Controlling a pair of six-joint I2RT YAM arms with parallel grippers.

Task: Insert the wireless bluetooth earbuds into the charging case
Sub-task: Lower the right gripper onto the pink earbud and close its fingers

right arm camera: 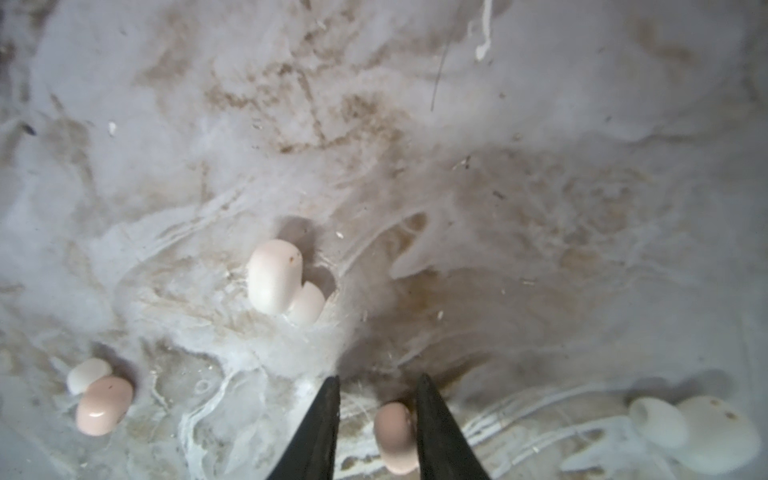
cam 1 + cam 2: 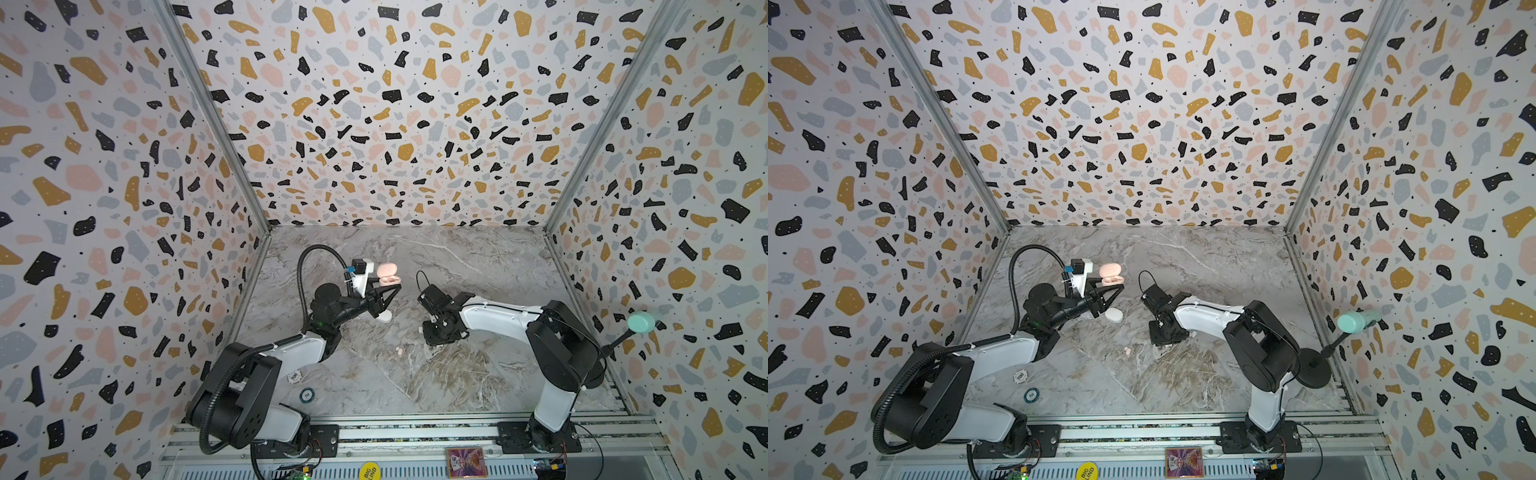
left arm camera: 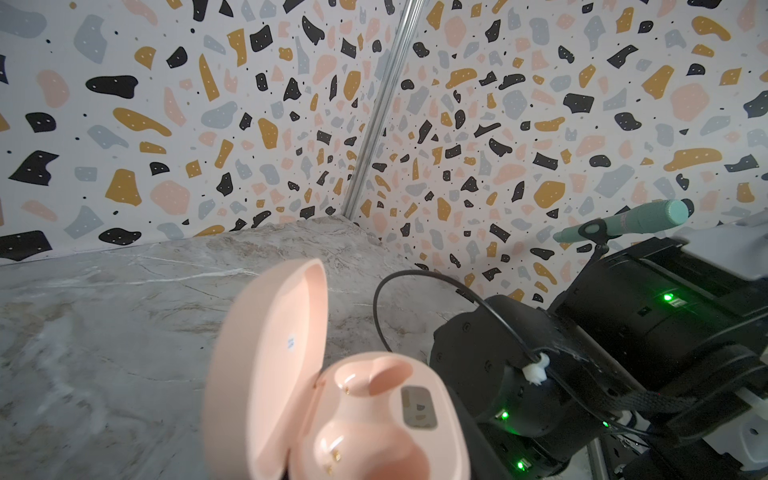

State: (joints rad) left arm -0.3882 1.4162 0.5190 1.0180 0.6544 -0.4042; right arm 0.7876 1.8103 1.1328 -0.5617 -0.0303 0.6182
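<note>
Between the right gripper's (image 1: 379, 378) black fingers (image 1: 328, 424), set narrowly apart and pointing down at the marble table (image 1: 540, 124), lies one pink earbud (image 1: 395, 436): it touches one finger and shows a gap to the other, so it is bracketed, not pinched. Bare marble lies beyond the fingertips; a white earbud (image 1: 272, 276) sits near, a second pink earbud (image 1: 104, 405) off one flank and a second white earbud (image 1: 715, 434) off the other, all apart from the fingers. The left gripper (image 2: 390, 293) is closed on the base of the pink charging case (image 2: 388, 274), lid open, both sockets showing their contacts in the left wrist view. A closed white case (image 2: 384, 316) lies just beside that gripper. Both arms reach in from the front rail (image 2: 415, 432) with elbows bent, the right wrist turned downward; the grippers stand apart, with open marble from them to the back wall (image 2: 395, 124). A mint microphone (image 2: 640, 322) on its stand occupies the right edge. Count in view: earbuds four, two pink and two white; cases two; poker chips (image 2: 294, 376) two, beside the left arm.
</note>
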